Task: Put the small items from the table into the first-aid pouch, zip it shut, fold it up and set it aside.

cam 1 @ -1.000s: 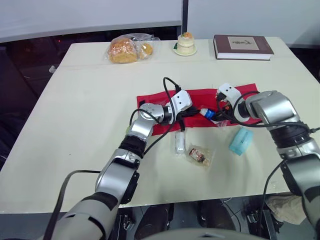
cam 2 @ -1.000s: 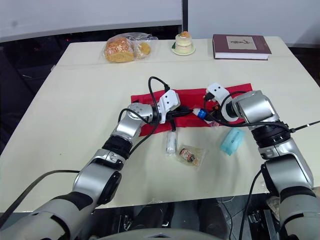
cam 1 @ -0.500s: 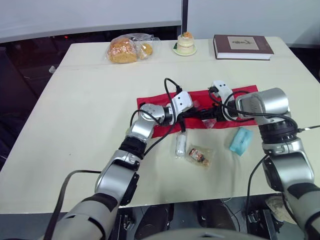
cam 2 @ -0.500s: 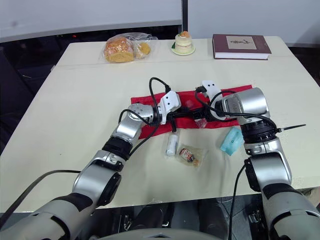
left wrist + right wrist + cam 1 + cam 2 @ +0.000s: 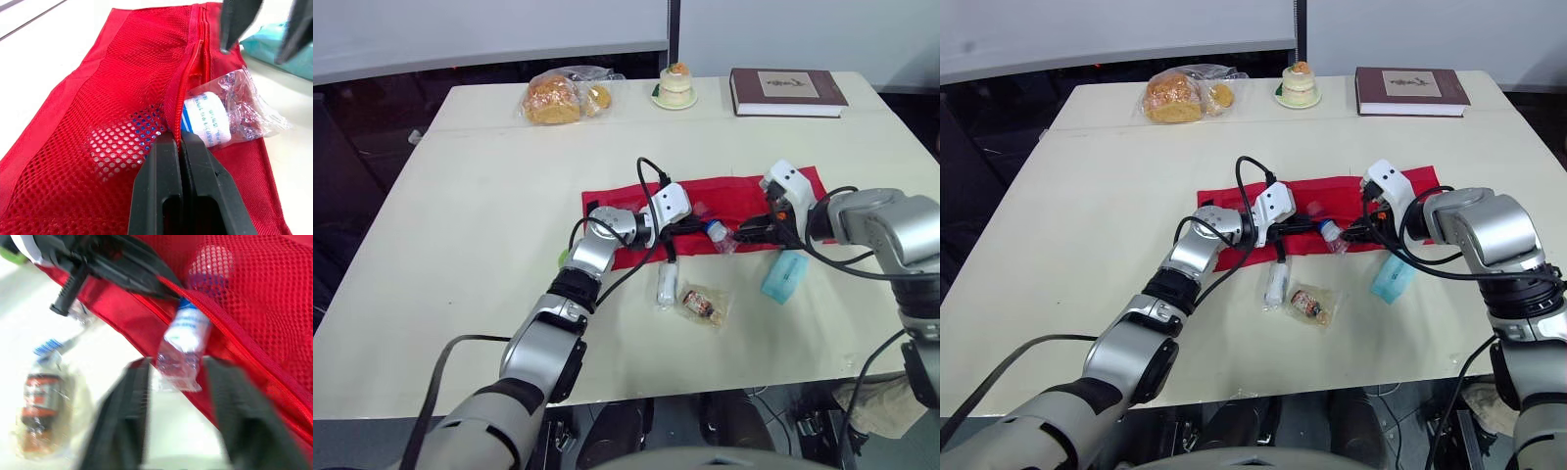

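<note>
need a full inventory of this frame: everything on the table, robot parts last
table: 1, cream, under everything
pouch: 1, red mesh, mid-table, zip open
bandage roll: 1, white and blue in clear wrap, half inside the pouch opening
tube packet: 1, white, on the table just in front of the pouch
small bottle: 1, brown with a label, in clear wrap, beside the tube packet
flat packet: 1, teal, in front of the pouch's right end
bread bag: 1, clear with golden bread, far edge
cake: 1, pale, on a small plate, far edge
book: 1, dark red, far right corner
left pincer: 1, black, shut on the pouch's zip edge
right pincer: 1, black, open, by the roll's outer end
</note>
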Controlling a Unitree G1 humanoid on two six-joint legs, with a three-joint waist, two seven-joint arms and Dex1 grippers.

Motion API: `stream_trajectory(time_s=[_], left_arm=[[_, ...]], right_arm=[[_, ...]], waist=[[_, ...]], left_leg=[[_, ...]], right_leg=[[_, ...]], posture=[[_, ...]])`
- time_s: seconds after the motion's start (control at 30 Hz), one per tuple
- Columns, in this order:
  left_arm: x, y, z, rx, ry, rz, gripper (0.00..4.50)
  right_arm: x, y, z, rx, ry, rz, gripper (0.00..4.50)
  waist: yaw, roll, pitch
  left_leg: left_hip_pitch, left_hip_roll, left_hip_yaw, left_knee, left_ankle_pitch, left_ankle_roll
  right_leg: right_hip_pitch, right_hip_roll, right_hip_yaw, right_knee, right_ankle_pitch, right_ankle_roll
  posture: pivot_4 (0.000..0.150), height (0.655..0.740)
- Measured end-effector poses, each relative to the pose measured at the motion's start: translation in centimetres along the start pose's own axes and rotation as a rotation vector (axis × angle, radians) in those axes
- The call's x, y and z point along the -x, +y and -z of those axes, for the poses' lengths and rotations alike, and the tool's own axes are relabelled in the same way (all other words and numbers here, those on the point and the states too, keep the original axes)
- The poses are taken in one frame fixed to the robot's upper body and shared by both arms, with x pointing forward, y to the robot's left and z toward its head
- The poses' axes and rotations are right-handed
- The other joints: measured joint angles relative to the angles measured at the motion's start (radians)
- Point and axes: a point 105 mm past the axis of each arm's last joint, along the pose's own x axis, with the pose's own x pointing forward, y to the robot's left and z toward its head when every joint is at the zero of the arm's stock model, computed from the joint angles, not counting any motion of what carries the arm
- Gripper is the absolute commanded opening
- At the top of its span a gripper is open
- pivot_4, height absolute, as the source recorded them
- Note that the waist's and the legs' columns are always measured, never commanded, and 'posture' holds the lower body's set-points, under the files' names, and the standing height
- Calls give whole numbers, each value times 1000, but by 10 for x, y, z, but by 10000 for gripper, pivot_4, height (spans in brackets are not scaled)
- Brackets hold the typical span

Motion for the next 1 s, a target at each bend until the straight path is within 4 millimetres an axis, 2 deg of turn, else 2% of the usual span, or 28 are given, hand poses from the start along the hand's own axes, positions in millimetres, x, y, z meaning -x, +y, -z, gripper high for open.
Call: stream_trajectory(time_s=[0.03,0.07,0.17,0.5,0.77,1.0], left_arm=[[0,0,0,0,0,0,0],[0,0,0,0,0,0,0],[0,0,0,0,0,1,0],[-1,-1,0,0,-1,9,0],[0,-2,0,-2,3,19,0],[2,0,1,-1,1,6,0]], right_arm=[[-2,-1,4,12,10,8,2163],[-5,-1,9,30,25,11,291],[-13,2,18,65,56,5,291],[-39,0,10,102,-8,60,291],[-63,-6,-12,140,-124,130,291],[-77,-8,-21,114,-205,165,291]], waist=[[0,0,0],[0,0,0],[0,0,0],[0,0,0],[-3,0,0],[-5,0,0]], left_leg=[[0,0,0,0,0,0],[0,0,0,0,0,0],[0,0,0,0,0,0],[0,0,0,0,0,0],[0,0,0,0,0,0],[0,0,0,0,0,0]], right_leg=[[0,0,0,0,0,0],[0,0,0,0,0,0],[0,0,0,0,0,0],[0,1,0,0,0,0],[0,2,0,0,0,0],[0,2,0,0,0,0]], posture=[[1500,7289],[1500,7289],[1500,7289],[1500,7289],[1500,7289],[1500,7289]])
